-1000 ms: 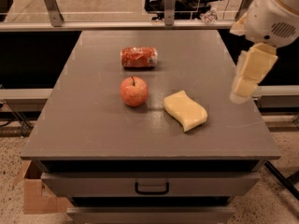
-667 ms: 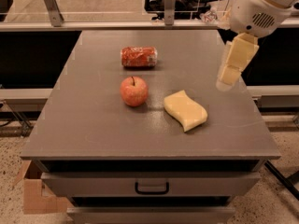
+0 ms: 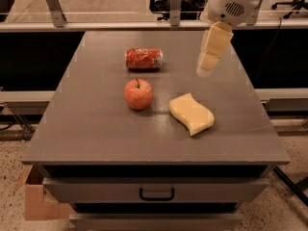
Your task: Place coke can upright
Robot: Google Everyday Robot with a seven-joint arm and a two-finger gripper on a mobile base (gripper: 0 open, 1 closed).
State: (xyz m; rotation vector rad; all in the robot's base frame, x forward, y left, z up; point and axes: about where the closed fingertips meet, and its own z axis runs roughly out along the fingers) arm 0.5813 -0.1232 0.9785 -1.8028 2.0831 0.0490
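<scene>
3 items on grey table (image 3: 159,146). Gripper (image 3: 204,70) hangs over the far-right part, pointing down; grip state can't tell. Coke can (image 3: 144,58) lies on its side, picture-left of gripper, well apart. Apple (image 3: 138,94) sits below-left of gripper, near the can. Yellow sponge (image 3: 191,113) lies under gripper, toward the front edge.

pincer (image 3: 205,71) shifted left, nearer coke can (image 3: 144,58)

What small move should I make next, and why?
Probably shift the gripper across toward the coke can. The can lies on its side, ungrasped, behind the apple; the gripper hangs off to one side of it, above the table, near the yellow sponge.
</scene>
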